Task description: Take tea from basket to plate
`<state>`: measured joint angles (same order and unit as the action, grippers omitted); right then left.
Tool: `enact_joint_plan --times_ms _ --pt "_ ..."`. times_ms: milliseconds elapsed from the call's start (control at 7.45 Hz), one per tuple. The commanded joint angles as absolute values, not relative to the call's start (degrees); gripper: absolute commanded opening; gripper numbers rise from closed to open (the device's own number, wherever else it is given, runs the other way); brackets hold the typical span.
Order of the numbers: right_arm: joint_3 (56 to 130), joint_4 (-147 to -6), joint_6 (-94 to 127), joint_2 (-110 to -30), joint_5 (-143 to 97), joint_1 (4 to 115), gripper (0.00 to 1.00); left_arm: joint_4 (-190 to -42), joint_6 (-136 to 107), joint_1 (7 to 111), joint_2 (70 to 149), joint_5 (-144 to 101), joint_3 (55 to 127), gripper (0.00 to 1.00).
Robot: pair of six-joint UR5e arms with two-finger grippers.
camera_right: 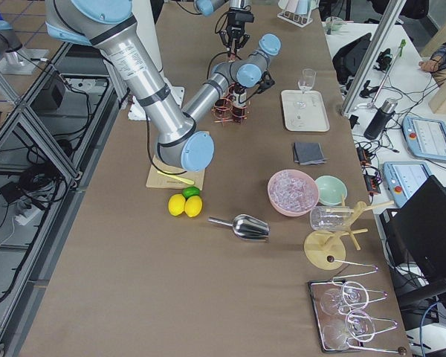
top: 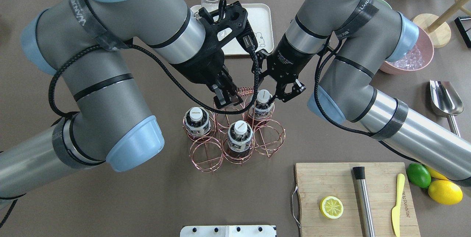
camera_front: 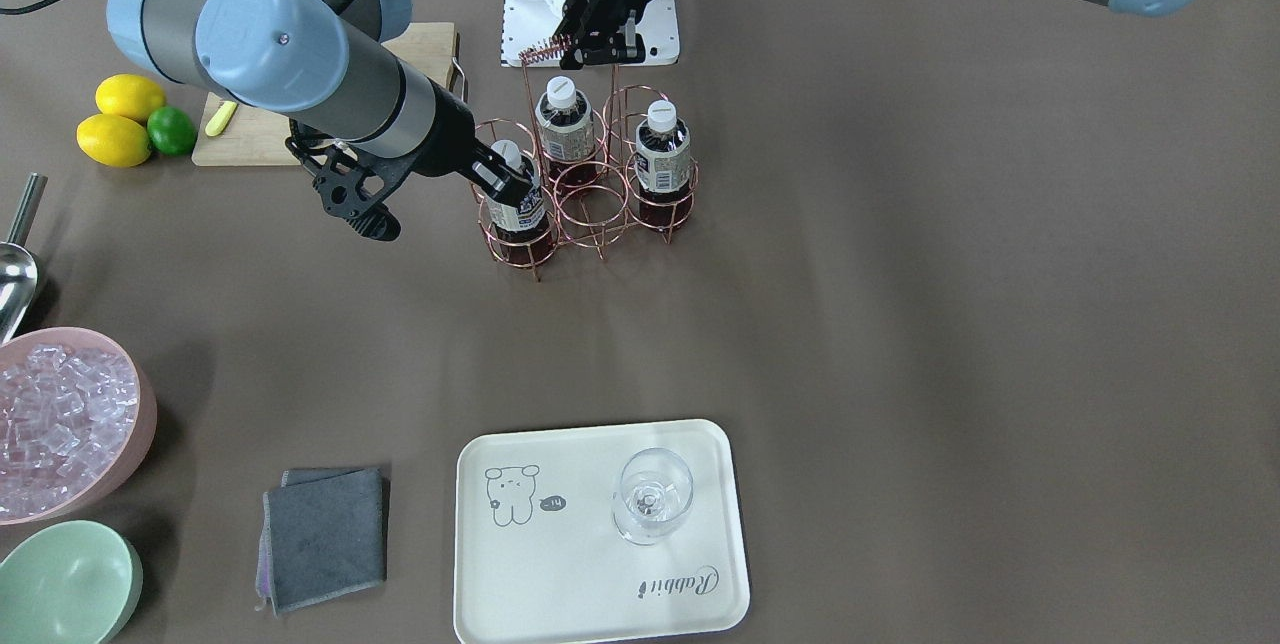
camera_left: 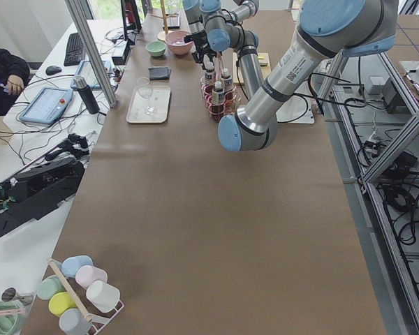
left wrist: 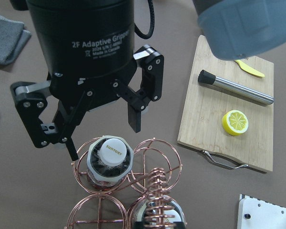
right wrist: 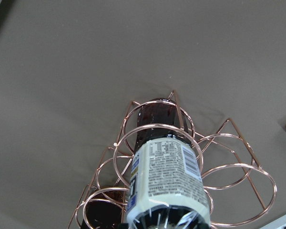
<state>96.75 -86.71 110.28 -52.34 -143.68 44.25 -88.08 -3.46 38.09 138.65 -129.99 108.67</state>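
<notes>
Tea bottle [right wrist: 167, 181] label fills right wrist view, base seated in basket [right wrist: 238, 167] ring; front-facing view puts that ring at basket's 8 o'clock. Left wrist view shows right gripper [left wrist: 104, 140] spread, fingers either side of white cap, gap beside one. Left gripper [top: 227, 99] clenched on basket's coiled handle. Brown-clothed table [camera_front: 900, 324]; desks [camera_left: 28, 143] with screens alongside. Second bottle [camera_front: 565, 119], third bottle [camera_front: 662, 149] in basket. Plate [camera_front: 560, 574], 6 o'clock of basket, holds wine glass [camera_front: 652, 494]. Pink bowl [camera_front: 145, 424] holds ice cubes [camera_front: 60, 414].

A big brown table [camera_left: 209, 230] fills the room. At nine o'clock stands a white desk [camera_left: 14, 258]; at three o'clock, grey floor [camera_left: 412, 293].
</notes>
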Motion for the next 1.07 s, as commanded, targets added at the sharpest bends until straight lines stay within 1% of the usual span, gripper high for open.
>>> enact_joint_plan --times_ms 0,268,537,671,939 --pt "97.2 -86.7 110.3 -52.6 -148.2 45.8 0.0 -88.2 -3.5 38.1 138.7 -130.0 108.7 0.0" --pt "97.2 -86.7 110.0 -52.8 -158.8 54.4 0.0 -88.2 -3.5 38.1 138.6 -130.0 108.7 0.0" --pt "97.3 -86.7 110.0 -50.7 -161.5 59.4 0.0 -88.1 -3.6 38.1 138.8 -130.0 108.7 0.0" --pt "94.6 -86.7 108.4 -48.9 -160.8 61.1 0.0 -88.0 -3.6 38.3 138.9 -130.3 109.1 0.0" --pt "84.5 -86.7 93.6 -43.8 -158.5 62.9 0.0 -87.3 -3.8 38.9 139.0 -130.3 111.9 0.0"
